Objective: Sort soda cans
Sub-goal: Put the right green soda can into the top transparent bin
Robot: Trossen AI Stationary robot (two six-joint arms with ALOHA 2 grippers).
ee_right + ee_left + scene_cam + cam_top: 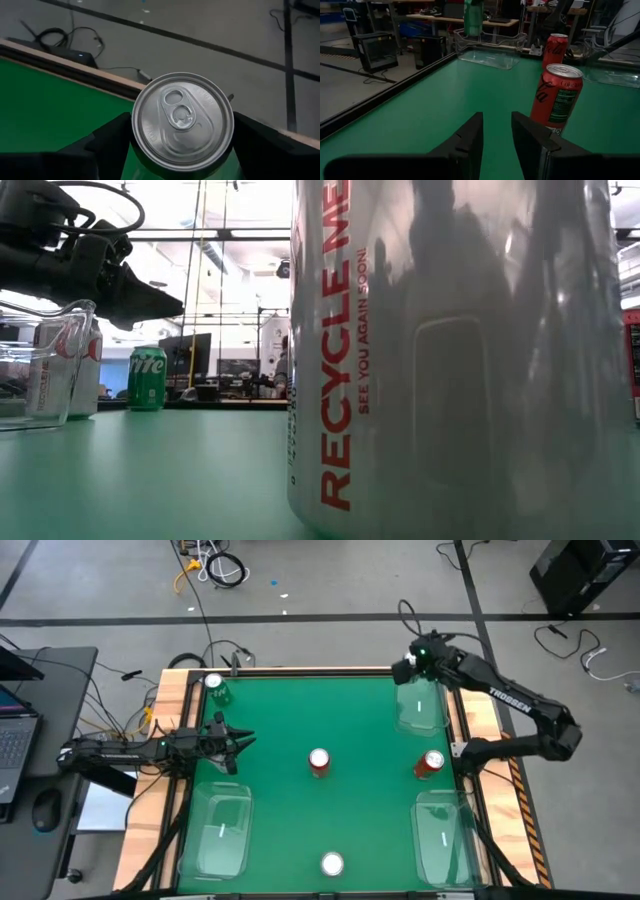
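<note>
My right gripper (412, 668) is shut on a green soda can (182, 120), high over the table's far right corner, by the far right clear tray (418, 708). A second green can (215, 688) stands upright at the far left. Two red cans (318, 762) (430, 762) stand mid-table. A silver can (332, 863) stands at the near edge and fills the low view (450, 360). My left gripper (497, 135) is at the table's left, level, slightly open, with nothing between its fingers. The nearer red can (557, 97) stands just ahead of it, apart. My right gripper pinches the green can between its two fingers (107, 145), one on each side of the can's wall (134, 160) just under the silver top. The fingers slant down from above. The can is lifted clear, top up, over the table's far wooden edge.
Two more clear trays lie at the near left (218, 830) and near right (445, 835). In the low view a pale can with red lettering (85, 370) shows by a tray's wall (45, 365). Wooden rails (170, 700) border the green table, with cables and floor beyond.
</note>
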